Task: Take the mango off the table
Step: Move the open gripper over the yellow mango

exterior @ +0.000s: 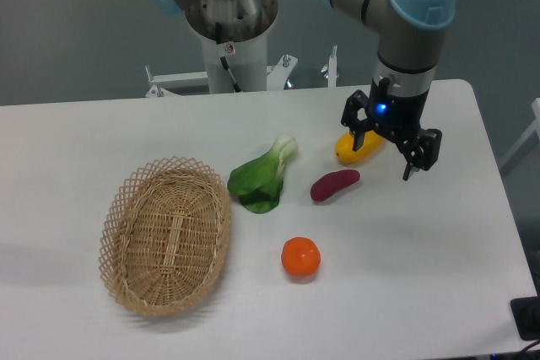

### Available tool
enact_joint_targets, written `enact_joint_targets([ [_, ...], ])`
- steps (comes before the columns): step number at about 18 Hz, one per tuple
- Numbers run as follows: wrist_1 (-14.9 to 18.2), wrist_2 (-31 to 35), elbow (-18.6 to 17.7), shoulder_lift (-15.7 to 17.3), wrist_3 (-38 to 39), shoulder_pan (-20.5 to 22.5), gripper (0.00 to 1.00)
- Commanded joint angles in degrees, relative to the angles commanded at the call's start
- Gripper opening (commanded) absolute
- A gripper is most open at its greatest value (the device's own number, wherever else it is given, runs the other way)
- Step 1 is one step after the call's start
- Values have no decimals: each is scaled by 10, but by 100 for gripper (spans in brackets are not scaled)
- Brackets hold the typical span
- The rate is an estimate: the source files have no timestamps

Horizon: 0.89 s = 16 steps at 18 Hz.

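Note:
The mango (351, 150) is a yellow-orange oblong fruit lying on the white table (405, 276) at the back right. My gripper (384, 161) hangs over its right end with the jaws spread open. The left finger (359, 138) crosses in front of the mango and hides part of it. The right finger (409, 166) stands clear to the mango's right. I cannot tell whether the left finger touches the fruit. The gripper holds nothing.
A dark purple-red sweet potato (334, 185) lies just in front of the mango. A green leafy vegetable (261, 178) lies to the left, a round orange fruit (300, 257) in front, and a wicker basket (165, 235) at the left. The arm's base (232, 31) stands behind the table.

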<state>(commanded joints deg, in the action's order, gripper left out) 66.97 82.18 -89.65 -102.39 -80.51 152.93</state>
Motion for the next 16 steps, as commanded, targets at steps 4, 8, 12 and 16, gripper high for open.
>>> enact_joint_targets([
  [4,-1,-1,-4,0,-1,3,100],
  [8,-2,1,-17,1,-21,12,100],
  [12,-2,0,-42,4,-73,27,100],
  [16,-7,0,-82,11,-103,40,100],
])
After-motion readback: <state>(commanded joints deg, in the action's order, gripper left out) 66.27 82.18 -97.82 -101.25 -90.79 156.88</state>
